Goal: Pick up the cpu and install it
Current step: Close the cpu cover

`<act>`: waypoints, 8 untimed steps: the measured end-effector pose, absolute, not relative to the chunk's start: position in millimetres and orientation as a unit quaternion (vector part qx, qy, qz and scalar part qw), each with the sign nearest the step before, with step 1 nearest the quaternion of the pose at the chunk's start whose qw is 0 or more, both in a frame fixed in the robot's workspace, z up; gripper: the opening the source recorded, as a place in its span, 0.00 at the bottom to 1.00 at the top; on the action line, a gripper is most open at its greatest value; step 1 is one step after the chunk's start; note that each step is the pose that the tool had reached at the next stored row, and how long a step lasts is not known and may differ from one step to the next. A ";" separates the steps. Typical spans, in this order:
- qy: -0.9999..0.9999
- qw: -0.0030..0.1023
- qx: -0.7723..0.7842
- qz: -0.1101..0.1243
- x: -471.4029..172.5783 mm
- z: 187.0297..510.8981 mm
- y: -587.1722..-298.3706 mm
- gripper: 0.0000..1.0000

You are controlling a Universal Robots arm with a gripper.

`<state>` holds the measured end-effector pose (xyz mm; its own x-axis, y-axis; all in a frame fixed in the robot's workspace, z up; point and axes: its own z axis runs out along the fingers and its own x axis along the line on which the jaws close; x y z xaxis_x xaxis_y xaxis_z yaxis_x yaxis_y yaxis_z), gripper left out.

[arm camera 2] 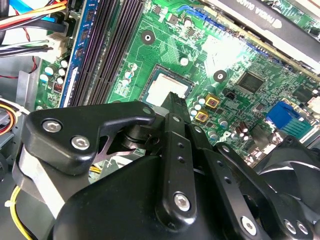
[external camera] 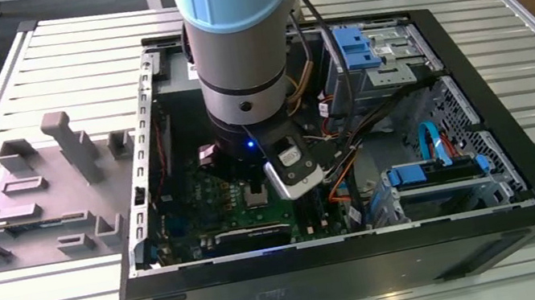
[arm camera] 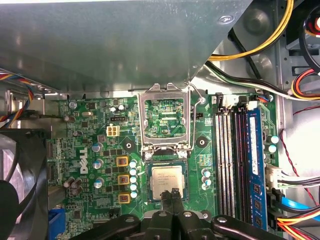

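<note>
We see the gripper (arm camera: 173, 191) inside the case (external camera: 372, 251), jaws together, poised over one edge of the cpu (arm camera: 166, 180), which lies flat in its socket (arm camera: 166, 161) beside the opened frame (arm camera: 142, 120).

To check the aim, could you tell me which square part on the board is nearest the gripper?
The cpu, the silvery chip right at the gripper; the swung-open metal frame lies beyond it.

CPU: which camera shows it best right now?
The first wrist view: the cpu lies flat on the motherboard, nearly whole, with the shut gripper overlapping one edge. In the second wrist view the gripper covers part of the cpu. The exterior view shows it as a small pale square under the arm.
</note>
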<state>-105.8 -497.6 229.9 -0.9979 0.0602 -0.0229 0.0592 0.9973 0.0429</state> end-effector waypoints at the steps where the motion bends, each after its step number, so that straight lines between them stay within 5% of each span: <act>1: 0.999 0.012 0.030 0.021 -105.7 229.9 -497.6 0.11; 8: 0.999 0.012 0.029 0.021 -105.8 229.9 -497.6 0.11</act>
